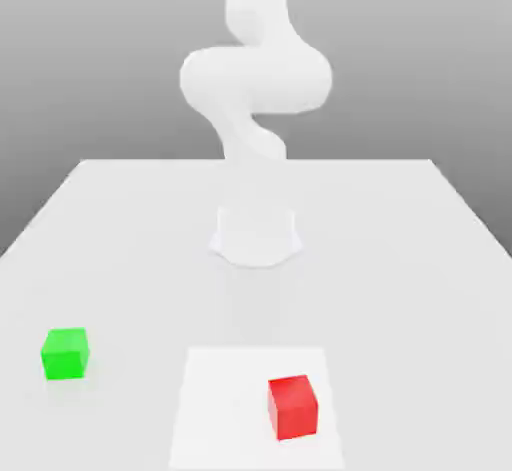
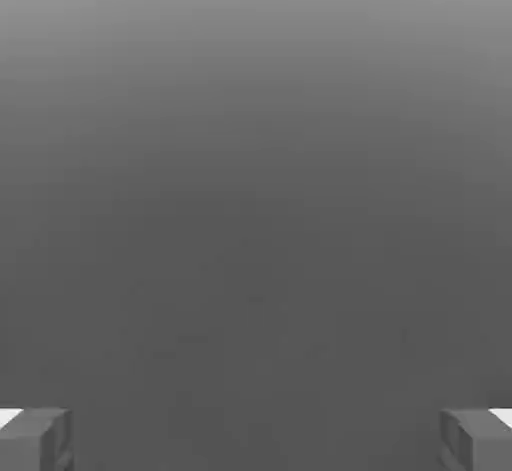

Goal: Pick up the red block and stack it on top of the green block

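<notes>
Nothing gripped yet: your risks all lie in the approach.

Exterior view: the small matte red cube (image 1: 293, 406) sits on a pale square patch (image 1: 220, 399), well apart from the matching matte green cube (image 1: 65, 352) towards that view's left; descend off-centre and you'll nudge the red one. Hand view: your gripper (image 2: 256, 439) is spread wide and empty, fingertips (image 2: 36, 437) against blank grey.

Two cubes on the table (image 1: 130, 249) — one red block (image 1: 293, 406), one green block (image 1: 65, 353).
</notes>
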You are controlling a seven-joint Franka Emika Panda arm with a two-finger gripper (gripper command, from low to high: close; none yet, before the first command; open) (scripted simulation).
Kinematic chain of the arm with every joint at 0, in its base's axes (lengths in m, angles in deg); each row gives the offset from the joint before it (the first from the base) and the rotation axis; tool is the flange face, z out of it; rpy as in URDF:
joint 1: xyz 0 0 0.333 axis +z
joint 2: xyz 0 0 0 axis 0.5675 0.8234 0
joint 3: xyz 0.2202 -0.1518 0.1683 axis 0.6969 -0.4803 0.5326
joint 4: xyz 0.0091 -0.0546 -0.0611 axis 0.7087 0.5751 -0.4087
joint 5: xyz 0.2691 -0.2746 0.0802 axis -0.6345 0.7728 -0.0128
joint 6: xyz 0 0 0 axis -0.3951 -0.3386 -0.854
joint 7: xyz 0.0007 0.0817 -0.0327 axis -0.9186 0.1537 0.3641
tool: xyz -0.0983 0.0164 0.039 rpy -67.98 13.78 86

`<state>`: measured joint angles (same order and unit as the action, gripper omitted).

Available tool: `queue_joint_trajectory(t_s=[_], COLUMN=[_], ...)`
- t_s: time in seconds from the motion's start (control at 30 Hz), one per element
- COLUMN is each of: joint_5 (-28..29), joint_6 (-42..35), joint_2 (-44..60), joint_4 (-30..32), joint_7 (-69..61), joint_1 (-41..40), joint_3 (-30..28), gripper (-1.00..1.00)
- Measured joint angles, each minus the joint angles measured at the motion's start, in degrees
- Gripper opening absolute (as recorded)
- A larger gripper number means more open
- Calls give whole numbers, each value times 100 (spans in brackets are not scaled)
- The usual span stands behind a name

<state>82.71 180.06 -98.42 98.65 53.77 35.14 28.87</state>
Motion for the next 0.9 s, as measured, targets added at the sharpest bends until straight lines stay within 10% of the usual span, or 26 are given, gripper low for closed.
queue_joint_trajectory(t_s=[0.9], joint_5=[121], joint_6=[2990], joint_2=[5644], joint_4=[1471], joint_7=[-572], joint_1=[383], joint_3=[117], gripper=[0])
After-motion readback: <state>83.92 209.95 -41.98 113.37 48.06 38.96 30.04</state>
